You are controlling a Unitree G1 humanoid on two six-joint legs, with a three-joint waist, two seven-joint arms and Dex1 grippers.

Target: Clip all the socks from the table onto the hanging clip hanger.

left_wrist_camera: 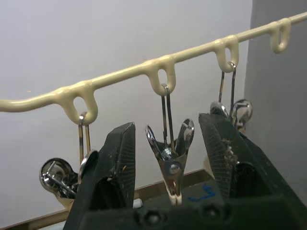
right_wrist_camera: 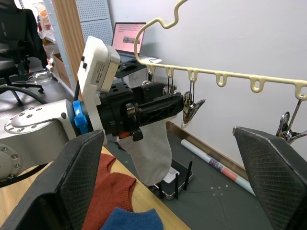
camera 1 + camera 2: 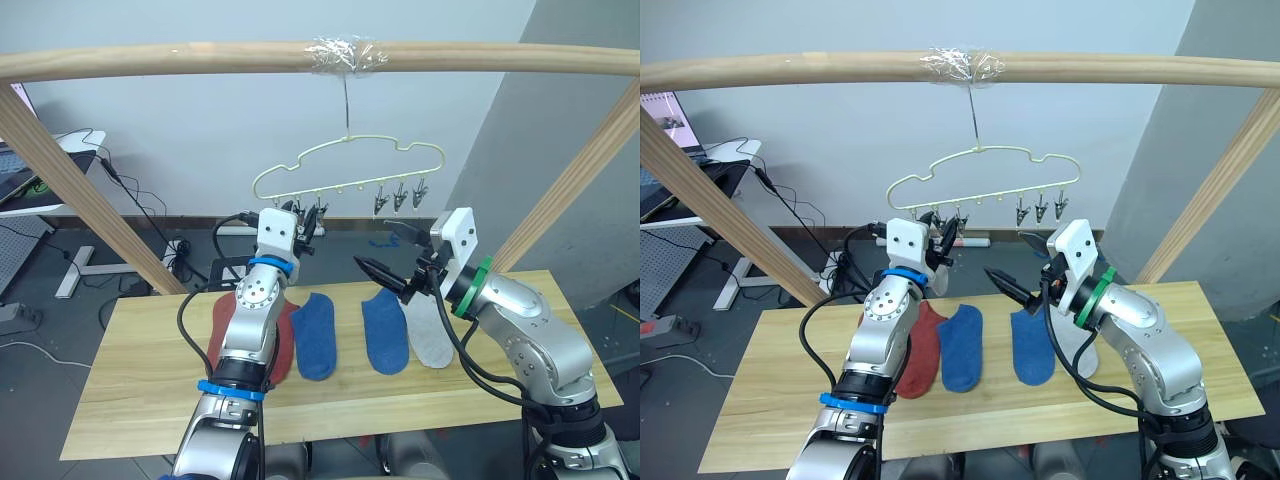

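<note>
Left wrist view puts my left end effector (image 1: 168, 163) up at the clip hanger (image 3: 345, 165), its two fingers spread either side of one metal clip (image 1: 170, 158) and not yet pressing it. In the right wrist view a light grey sock (image 2: 151, 148) already hangs toe-down beside that arm. My right end effector (image 2: 168, 191) is wide apart and holds nothing, hovering between hanger and surface (image 3: 130, 370). Below lie five more socks: two rust-red, two blue (image 3: 316, 335) (image 3: 385, 330) and a grey one (image 3: 432, 335), each lengthwise away from me.

My worry: the hanger swings freely on its hook, so a squeeze off-centre could push the clip aside, let it slip out, or jolt the hung sock loose.
</note>
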